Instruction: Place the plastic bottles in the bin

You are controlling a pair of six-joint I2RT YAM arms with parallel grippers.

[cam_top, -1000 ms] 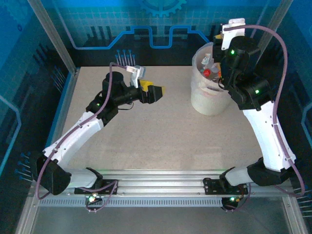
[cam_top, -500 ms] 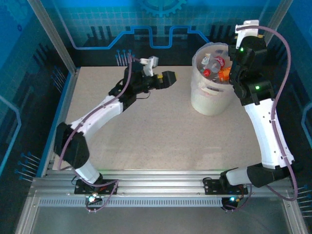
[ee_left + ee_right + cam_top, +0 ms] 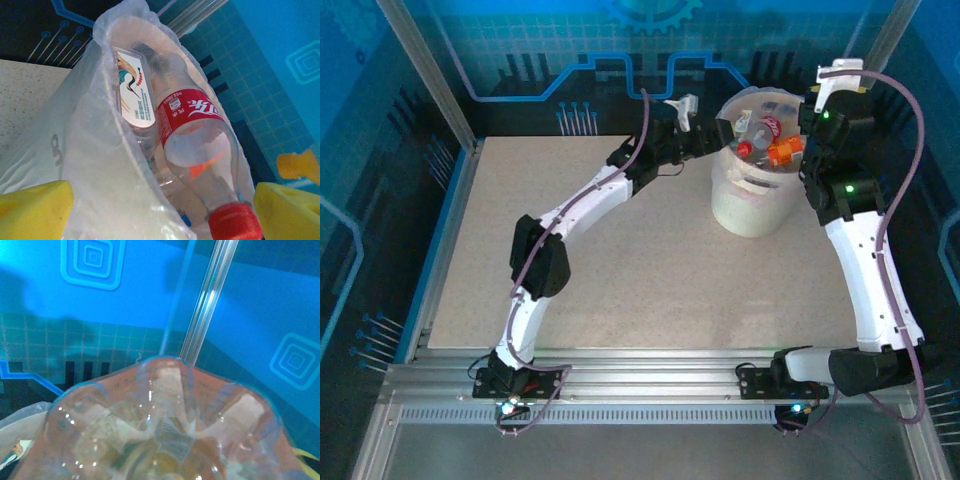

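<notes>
The bin (image 3: 750, 205) stands on the far right of the table (image 3: 620, 270), and it's well stocked: bottles piled inside, red caps showing from above. Close in through the left wrist camera, a red-label bottle (image 3: 195, 130) leans neck-up against the bin's inner wall (image 3: 100, 165), its red cap (image 3: 235, 222) low in the view. A white-label bottle (image 3: 132, 95) is tucked in beside it, touching it.

On the right side of the opening lies an orange bottle (image 3: 778, 152), in with the rest. The right gripper (image 3: 838, 93) has another, clear bottle, jaws closed on it. The wrist view looks straight at the clear, orange-tinted base (image 3: 160, 430), though only a bit of a yellow finger can be seen there.

The left arm is stretched long across the table, and the left gripper (image 3: 705, 135) sits right up at the bin's left rim. Its yellow fingers (image 3: 35, 210) are spread wide, one at each bottom corner of the wrist view. The bin wall and red-label bottle lie between them, and nothing is gripped (image 3: 160, 210).
</notes>
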